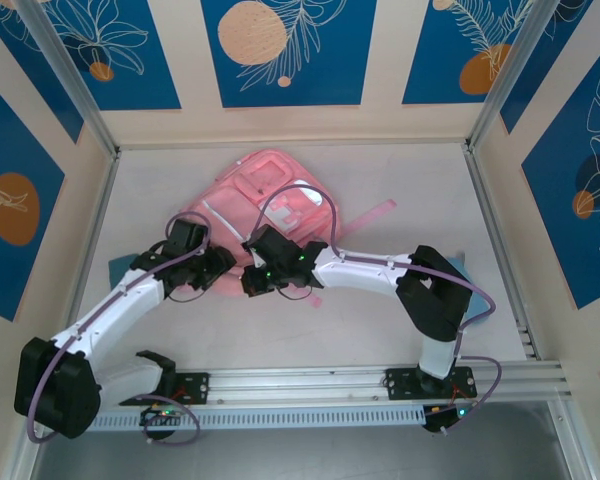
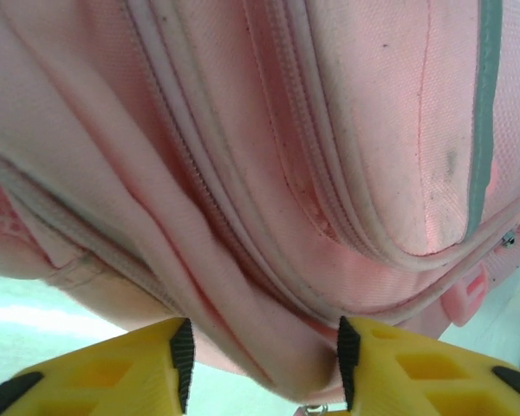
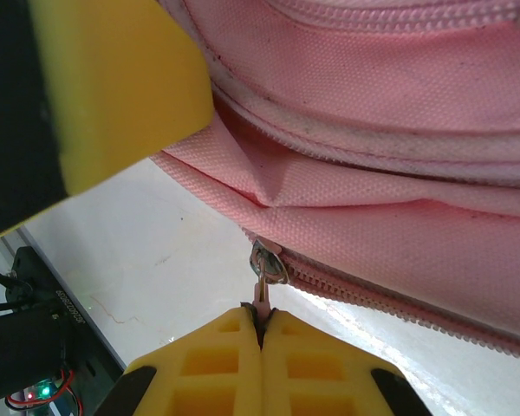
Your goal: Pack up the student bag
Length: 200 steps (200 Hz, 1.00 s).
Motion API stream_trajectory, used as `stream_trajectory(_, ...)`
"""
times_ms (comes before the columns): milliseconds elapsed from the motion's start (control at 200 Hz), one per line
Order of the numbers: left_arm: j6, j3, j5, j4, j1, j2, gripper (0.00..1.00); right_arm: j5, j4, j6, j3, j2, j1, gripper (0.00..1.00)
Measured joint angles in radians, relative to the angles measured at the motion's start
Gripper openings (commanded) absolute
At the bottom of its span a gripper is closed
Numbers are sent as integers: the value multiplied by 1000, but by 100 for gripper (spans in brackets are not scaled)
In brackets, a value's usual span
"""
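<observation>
On a pale table (image 1: 400, 190) walled by blue floral panels (image 1: 280, 50), the pink student bag (image 1: 270, 190) lies near the far edge, left gripper (image 2: 260, 368) closing on its fabric, right gripper (image 3: 262, 334) clamped on its zipper pull (image 3: 267, 264).

We're over a white table (image 1: 400, 180), matte and evenly lit, with only soft shadows on it. Behind the table stands the back wall (image 1: 380, 118), cream, hung with blue panels (image 1: 285, 50) that carry white leaf outlines and peach-orange discs. Left of the table, the left wall (image 1: 20, 200) repeats the pattern, and so does the right wall (image 1: 580, 180). Aluminium posts (image 1: 65, 75) rise from the table's far corners. Along the table's near edge we see an aluminium rail (image 1: 310, 378), a white slotted strip (image 1: 310, 416), then grey floor (image 1: 360, 455).
</observation>
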Motion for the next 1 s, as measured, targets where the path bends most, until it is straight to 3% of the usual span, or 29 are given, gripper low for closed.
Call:
stream_trajectory(360, -5, 0, 13, 14, 0, 11, 0, 35, -24, -4, -6, -5, -2, 0)
stream_trajectory(560, 2, 0, 13, 8, 0, 11, 0, 105, -47, -25, -112, -81, -33, 0)
stream_trajectory(1000, 28, 3, 23, 1, 0, 11, 0, 174, -129, -45, -226, -153, -230, 0)
